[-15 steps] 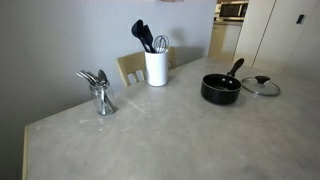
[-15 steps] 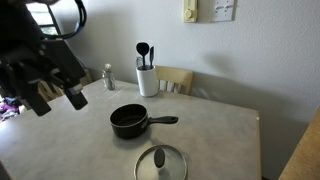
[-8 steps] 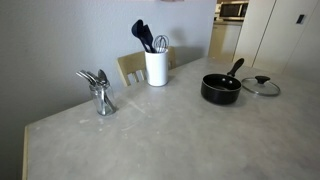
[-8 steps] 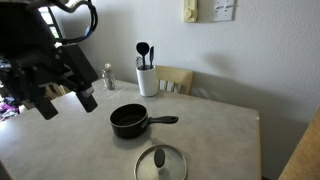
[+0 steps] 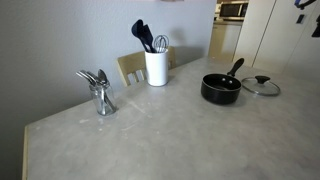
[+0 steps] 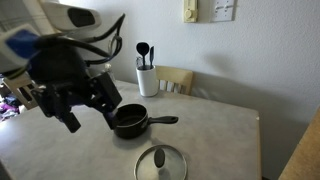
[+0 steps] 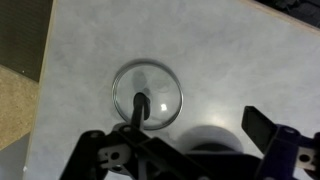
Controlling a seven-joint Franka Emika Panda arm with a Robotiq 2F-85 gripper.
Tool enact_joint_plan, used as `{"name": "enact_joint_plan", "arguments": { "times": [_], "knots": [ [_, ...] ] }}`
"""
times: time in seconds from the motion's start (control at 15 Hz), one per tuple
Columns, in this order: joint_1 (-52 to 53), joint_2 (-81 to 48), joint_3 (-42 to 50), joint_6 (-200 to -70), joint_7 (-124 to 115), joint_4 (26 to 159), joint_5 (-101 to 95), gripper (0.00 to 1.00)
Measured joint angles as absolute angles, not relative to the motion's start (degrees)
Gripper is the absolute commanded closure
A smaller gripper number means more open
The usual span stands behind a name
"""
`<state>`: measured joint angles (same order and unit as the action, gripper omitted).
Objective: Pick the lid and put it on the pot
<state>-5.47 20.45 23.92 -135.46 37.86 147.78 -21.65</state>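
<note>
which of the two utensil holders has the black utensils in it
The white cylindrical holder, standing nearer the pot; the small glass holder farther from it holds silver cutlery.

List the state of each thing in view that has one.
pot: upright, uncovered.
lid: lying flat beside the pot, knob up.
gripper: open, empty, in the air.
white utensil holder: upright, holding utensils.
glass cutlery cup: upright, holding cutlery.

Home kitchen-dining area: marbled table (image 5: pixel 150 135) carrying utensil crock (image 5: pixel 156 67), cutlery stand (image 5: pixel 100 97) and pot (image 5: pixel 220 90), wooden chair (image 6: pixel 178 78) at its far edge, microwave (image 5: pixel 232 10) behind.
</note>
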Motion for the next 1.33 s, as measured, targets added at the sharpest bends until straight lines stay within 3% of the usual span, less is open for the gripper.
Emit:
{"name": "enact_joint_plan", "arguments": {
  "times": [0.6,1.33],
  "knots": [
    [-6.78,1.34,26.51,-137.31,60.94,137.48,2.96,0.00],
    [-10.71,-6.32,19.87,-139.87,61.20,134.85,2.90,0.00]
  ]
}}
